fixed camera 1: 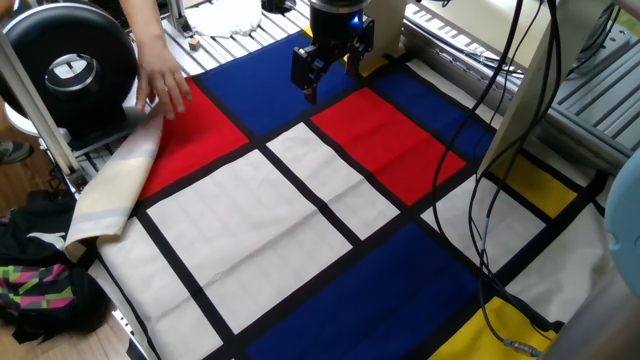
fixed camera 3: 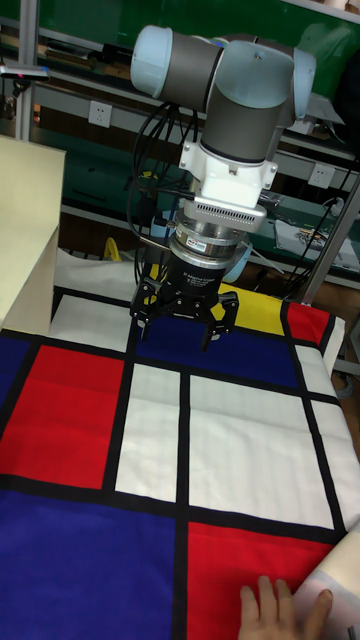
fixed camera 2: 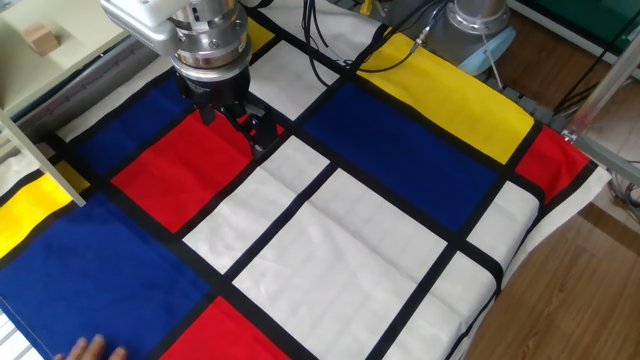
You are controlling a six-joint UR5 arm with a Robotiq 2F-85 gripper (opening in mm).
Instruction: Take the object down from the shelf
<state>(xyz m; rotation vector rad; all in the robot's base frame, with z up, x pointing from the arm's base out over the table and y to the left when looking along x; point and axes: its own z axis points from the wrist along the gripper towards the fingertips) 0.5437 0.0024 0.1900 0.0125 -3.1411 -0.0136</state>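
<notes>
The object (fixed camera 2: 40,38), a tiny tan block, rests on the flat top board of the cream shelf (fixed camera 2: 75,55) at the far left of the other fixed view. The shelf also shows as a pale upright board (fixed camera 3: 25,230) in the tall view and at the right (fixed camera 1: 532,95) in one fixed view; the block is hidden in both. My gripper (fixed camera 2: 232,122) hangs open and empty well above the checked cloth, to the right of the shelf and below its top. Its spread fingers show over the blue field (fixed camera 3: 180,318) and near the red one (fixed camera 1: 328,70).
A person's hand (fixed camera 1: 160,80) rests open at the folded cloth edge, with fingers at other corners (fixed camera 2: 90,348) (fixed camera 3: 280,605). A black round device (fixed camera 1: 65,65) stands at the left. Cables (fixed camera 1: 495,130) hang along the shelf. A bag (fixed camera 1: 40,285) lies on the floor.
</notes>
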